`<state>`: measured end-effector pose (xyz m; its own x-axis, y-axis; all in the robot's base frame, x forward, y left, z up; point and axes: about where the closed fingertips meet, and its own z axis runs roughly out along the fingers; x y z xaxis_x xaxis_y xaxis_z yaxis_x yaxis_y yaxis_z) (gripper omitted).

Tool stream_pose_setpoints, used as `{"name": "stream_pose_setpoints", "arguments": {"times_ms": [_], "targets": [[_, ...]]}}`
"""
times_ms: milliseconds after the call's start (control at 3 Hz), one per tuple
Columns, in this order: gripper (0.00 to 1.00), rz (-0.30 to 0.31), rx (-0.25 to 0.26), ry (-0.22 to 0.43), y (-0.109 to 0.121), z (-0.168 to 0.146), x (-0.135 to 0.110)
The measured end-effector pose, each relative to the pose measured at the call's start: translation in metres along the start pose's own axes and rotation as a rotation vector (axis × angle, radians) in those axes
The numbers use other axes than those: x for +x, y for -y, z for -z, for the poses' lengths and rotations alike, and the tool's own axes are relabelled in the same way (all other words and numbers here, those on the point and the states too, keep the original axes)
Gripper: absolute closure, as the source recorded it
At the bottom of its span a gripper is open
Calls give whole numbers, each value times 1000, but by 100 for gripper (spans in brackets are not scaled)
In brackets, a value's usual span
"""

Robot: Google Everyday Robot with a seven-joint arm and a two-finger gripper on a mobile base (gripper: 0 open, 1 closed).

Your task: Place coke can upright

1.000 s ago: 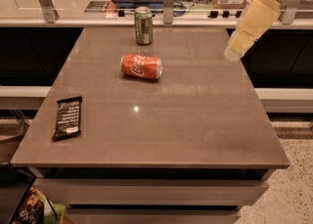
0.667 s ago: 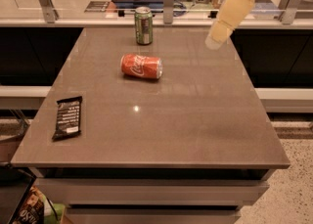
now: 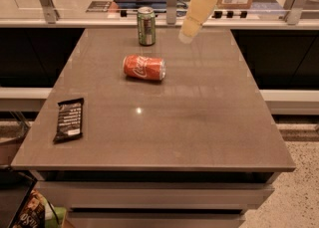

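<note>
The gripper (image 3: 187, 34) has swung left and now hangs over the far tabletop (image 3: 199, 122), beside the green can (image 3: 146, 25), its fingers open and empty. The coke can (image 3: 144, 67) lies sideways mid-tabletop, not yet grasped.

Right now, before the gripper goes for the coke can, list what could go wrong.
1. The coke can lies on its side on the table; being round, it may roll away if nudged off-centre.
2. The gripper hovers above the table's far end, to the right of the upright green can, which stands just behind the coke can; a sweep toward the target could knock the green can over.
</note>
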<state>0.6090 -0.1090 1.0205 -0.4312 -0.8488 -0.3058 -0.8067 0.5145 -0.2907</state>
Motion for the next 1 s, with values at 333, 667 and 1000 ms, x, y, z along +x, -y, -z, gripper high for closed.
{"name": "stream_pose_setpoints", "arguments": {"times_ms": [333,667,1000], "targets": [[0,33,11,-35,3,-23,-23],[0,89,-10,-33,-1,-44,-44],[0,89,-10,-32,-1,-44,-45]]}}
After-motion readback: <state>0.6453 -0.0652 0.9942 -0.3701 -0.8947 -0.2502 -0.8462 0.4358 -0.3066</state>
